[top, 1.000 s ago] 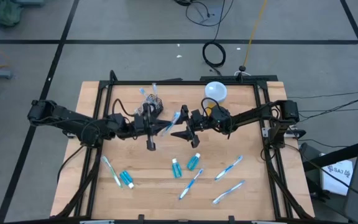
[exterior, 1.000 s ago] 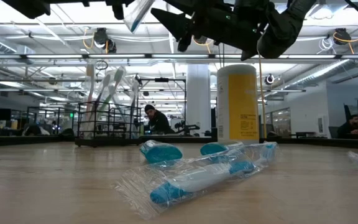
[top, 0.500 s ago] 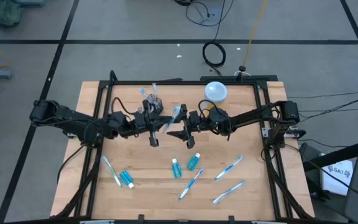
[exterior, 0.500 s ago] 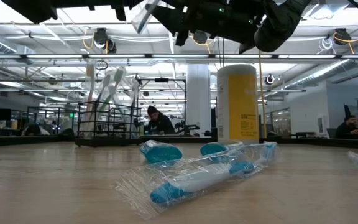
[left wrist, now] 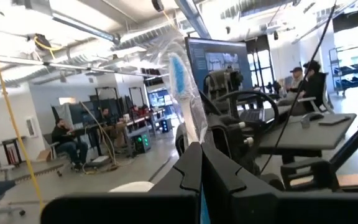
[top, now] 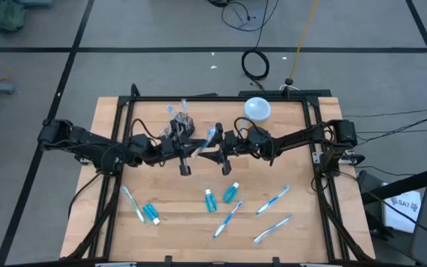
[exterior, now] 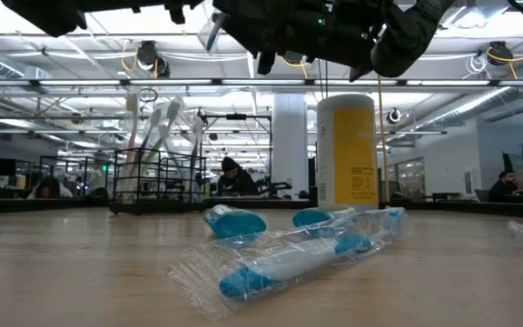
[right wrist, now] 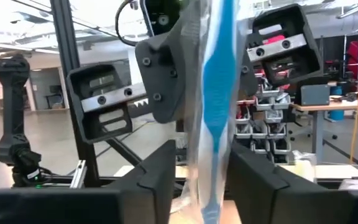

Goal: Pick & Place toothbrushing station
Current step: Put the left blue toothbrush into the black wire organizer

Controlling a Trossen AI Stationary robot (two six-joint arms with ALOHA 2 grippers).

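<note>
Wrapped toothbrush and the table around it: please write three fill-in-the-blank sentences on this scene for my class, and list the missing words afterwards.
1. The left gripper, jaws shut, holds a wrapped ____ in the air.
2. ____ loose toothbrushes lie on the table.
3. In the black wire basket, the brushes stand ____.

Missing words: toothbrush; four; upright.

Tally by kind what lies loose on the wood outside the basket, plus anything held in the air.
Toothbrushes lying on the table: 4
Toothbrush held up in the left pincer: 1
Teal tubes: 3
Total: 8
</note>
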